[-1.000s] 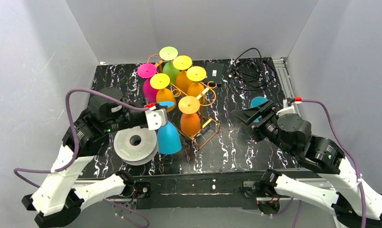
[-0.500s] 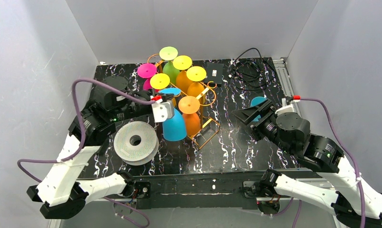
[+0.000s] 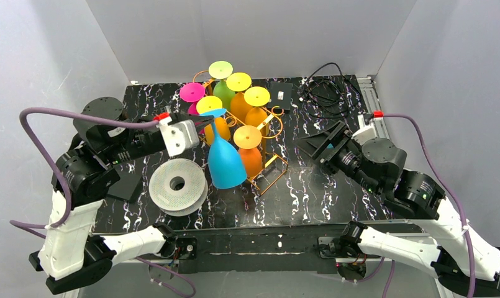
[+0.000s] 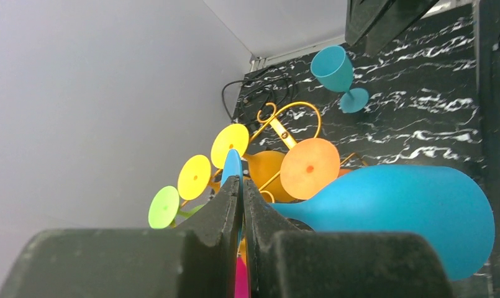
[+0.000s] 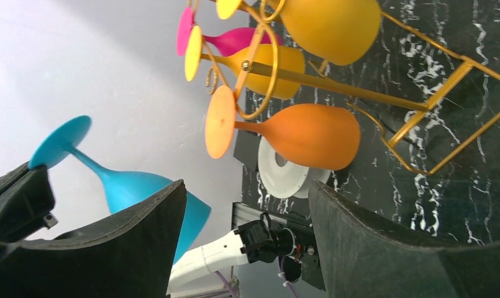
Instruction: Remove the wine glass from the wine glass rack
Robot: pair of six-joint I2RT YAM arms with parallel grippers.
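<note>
The wine glass rack (image 3: 270,167) is an orange-gold wire frame with several coloured glasses hanging bowl-down. It also shows in the right wrist view (image 5: 421,112). My left gripper (image 3: 205,118) is shut on the foot of a blue wine glass (image 3: 225,164) and holds it bowl-down, in the air, just left of the rack's front. In the left wrist view the fingers (image 4: 242,186) pinch the thin blue foot (image 4: 233,162), with the bowl (image 4: 409,211) to the right. My right gripper (image 3: 322,144) is open and empty, right of the rack; its open jaws (image 5: 246,189) face the rack.
A round white spool (image 3: 177,185) lies front left, under my left arm. A smaller teal glass (image 4: 337,71) stands on the table to the right, hidden in the top view. A black box (image 3: 279,96) and cables (image 3: 325,87) lie at the back.
My left arm has risen and swung back, lifting the blue glass by its foot higher beside the rack. My right gripper has shifted slightly left and now covers the teal glass.
</note>
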